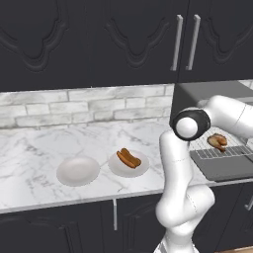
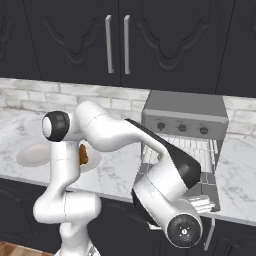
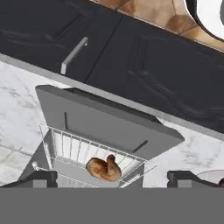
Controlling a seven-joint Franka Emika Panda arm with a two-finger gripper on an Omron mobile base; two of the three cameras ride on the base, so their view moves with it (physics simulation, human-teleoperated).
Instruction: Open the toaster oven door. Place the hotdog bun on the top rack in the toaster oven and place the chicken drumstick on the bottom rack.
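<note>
Marble counter (image 1: 34, 158) holds two plates (image 1: 78, 170), bun (image 1: 128, 158).

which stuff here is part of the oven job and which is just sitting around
Part of the job:
- toaster oven, with its door folded down open
- chicken drumstick, lying on a pulled-out wire rack
- hotdog bun, on a white plate on the counter
- claw, open

Just lying about:
- empty white plate
- dark cabinets
</note>
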